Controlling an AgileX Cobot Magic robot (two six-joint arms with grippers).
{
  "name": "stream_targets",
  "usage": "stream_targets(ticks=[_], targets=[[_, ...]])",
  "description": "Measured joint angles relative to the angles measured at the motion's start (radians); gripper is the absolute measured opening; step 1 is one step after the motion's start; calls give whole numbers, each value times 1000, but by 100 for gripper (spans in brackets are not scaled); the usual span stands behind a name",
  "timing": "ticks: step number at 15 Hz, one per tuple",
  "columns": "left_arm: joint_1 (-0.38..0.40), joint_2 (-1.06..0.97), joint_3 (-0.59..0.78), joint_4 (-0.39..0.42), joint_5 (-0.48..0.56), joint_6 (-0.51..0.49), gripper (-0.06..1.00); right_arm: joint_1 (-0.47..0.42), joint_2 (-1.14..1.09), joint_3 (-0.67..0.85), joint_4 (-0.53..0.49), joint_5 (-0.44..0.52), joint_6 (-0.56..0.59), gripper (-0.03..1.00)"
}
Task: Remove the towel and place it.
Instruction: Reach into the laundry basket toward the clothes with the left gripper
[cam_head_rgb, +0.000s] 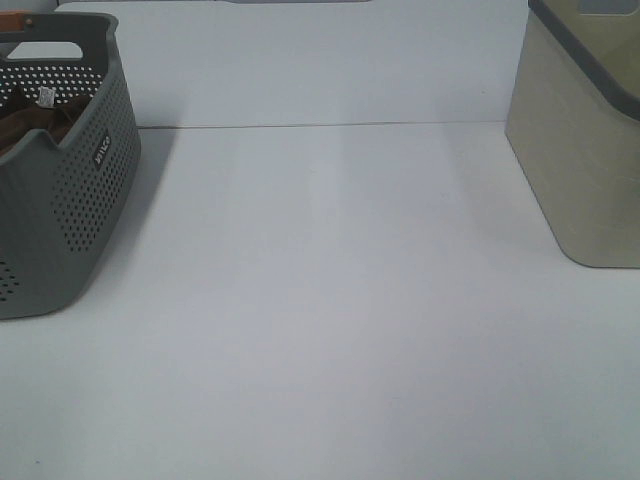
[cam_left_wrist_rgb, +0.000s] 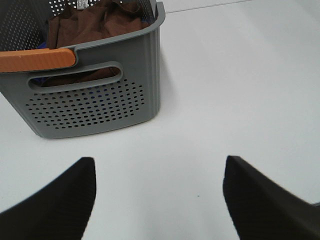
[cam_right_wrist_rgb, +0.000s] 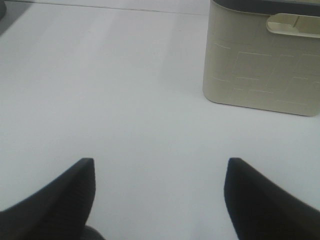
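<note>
The towel (cam_left_wrist_rgb: 100, 22), dark reddish-brown and crumpled, lies inside a grey perforated basket (cam_left_wrist_rgb: 100, 105) with an orange handle (cam_left_wrist_rgb: 37, 60). In the high view the basket (cam_head_rgb: 70, 210) stands at the far left and only a strip of the towel (cam_head_rgb: 30, 120) with its white tag (cam_head_rgb: 46, 96) shows over the rim. My left gripper (cam_left_wrist_rgb: 159, 172) is open above the bare table, short of the basket, with nothing between its fingers (cam_left_wrist_rgb: 60, 200). My right gripper (cam_right_wrist_rgb: 159, 172) is open and empty too, facing a beige bin (cam_right_wrist_rgb: 262, 60). Neither gripper shows in the high view.
The beige bin (cam_head_rgb: 585, 140) with a dark rim stands at the far right of the white table (cam_head_rgb: 330, 300). A hint of blue cloth (cam_left_wrist_rgb: 44, 46) shows under the orange handle. A white wall runs behind the table.
</note>
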Motion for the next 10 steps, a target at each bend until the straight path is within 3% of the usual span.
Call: stream_targets(ticks=[10], targets=[[0, 0, 0, 0, 0, 0, 68, 0, 0, 0, 0, 0, 0, 69]])
